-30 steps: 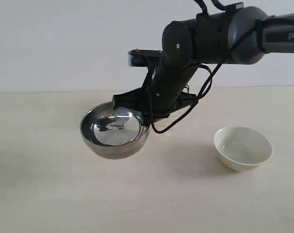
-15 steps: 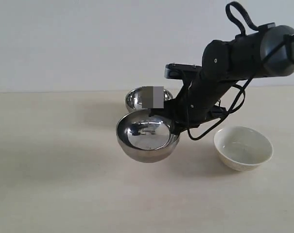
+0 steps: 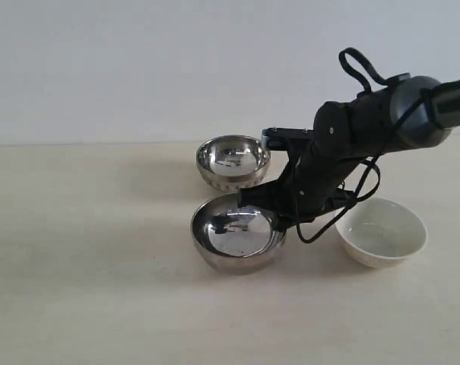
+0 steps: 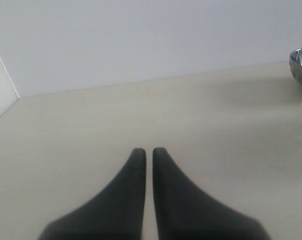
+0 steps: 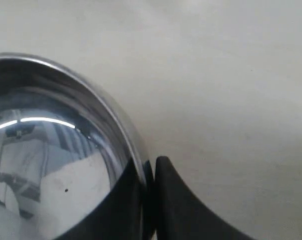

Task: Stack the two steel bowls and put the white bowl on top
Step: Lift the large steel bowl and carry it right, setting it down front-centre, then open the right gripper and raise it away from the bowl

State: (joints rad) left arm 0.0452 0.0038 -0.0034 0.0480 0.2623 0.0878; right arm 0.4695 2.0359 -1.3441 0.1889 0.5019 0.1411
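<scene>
Pinching the wider steel bowl (image 3: 236, 232) by its rim, jaws clamped tight, the right gripper (image 3: 278, 219) holds it just before the smaller steel bowl (image 3: 232, 160); the white bowl (image 3: 380, 232) sits opposite.

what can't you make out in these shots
Exterior view: fingertips of the right tool are hidden by its own arm; whether the held steel bowl touches the table is unclear.
Right wrist view: that bowl is cut off by the frame edges; the ribbed steel bowl and white bowl fall outside it.
Left wrist view: only a shiny bowl sliver shows at the frame edge; which steel bowl it is cannot be told.
</scene>
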